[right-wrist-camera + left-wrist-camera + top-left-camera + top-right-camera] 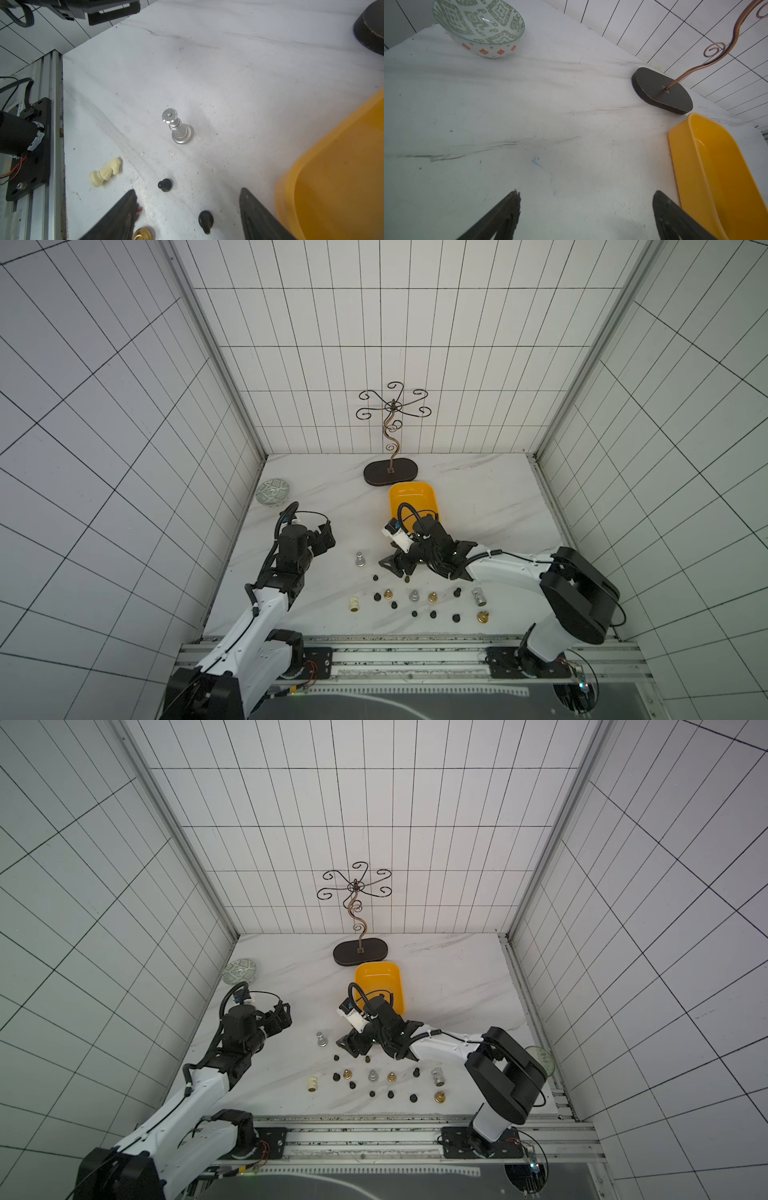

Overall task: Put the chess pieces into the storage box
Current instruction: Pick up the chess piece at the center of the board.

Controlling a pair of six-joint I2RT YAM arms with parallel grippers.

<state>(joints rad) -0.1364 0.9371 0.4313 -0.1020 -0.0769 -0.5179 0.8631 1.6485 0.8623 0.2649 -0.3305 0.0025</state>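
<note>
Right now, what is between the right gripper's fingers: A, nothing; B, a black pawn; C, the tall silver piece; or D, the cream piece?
B: the right wrist view shows a black pawn between the spread fingers of the right gripper, touching neither one.

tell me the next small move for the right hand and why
Probably move the open right hand on, past the black pawn, to the tall silver piece: the jaws stand apart, and neither touches it yet. The storage box lies just beside the hand, so a lift and a short carry could follow.
</note>
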